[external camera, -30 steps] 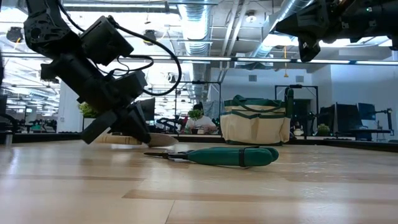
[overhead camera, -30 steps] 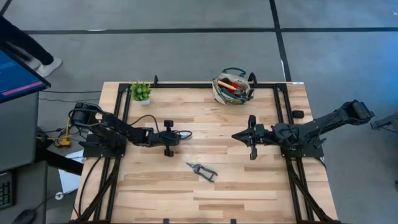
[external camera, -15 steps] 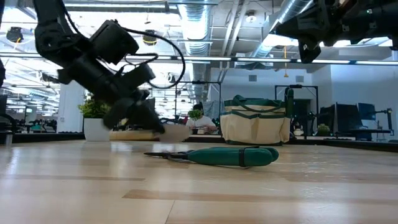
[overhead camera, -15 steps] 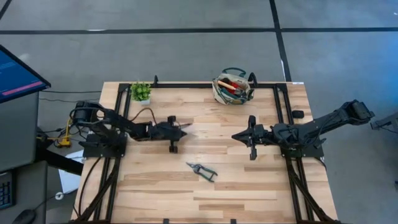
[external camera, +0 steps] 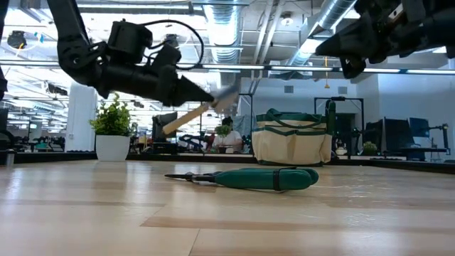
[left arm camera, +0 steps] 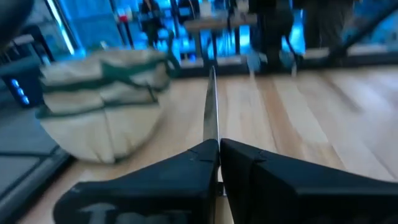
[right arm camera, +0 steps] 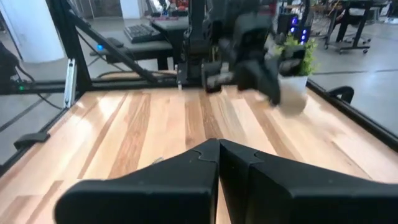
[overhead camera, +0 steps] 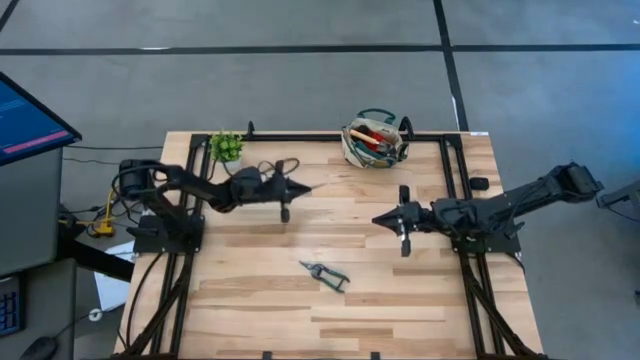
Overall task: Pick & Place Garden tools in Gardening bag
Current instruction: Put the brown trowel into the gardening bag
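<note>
Wooden table: one pruner; one bag; left pincer clamped on trowel; right pincer together.

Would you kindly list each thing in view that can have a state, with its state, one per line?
Left gripper: shut on trowel, raised above the table.
Trowel: held, off the table, tilted.
Right gripper: shut, empty, raised.
Pruners: lying flat on the table, untouched.
Gardening bag: upright, open, tools already inside.
Potted plant: upright at the table's far edge.
</note>
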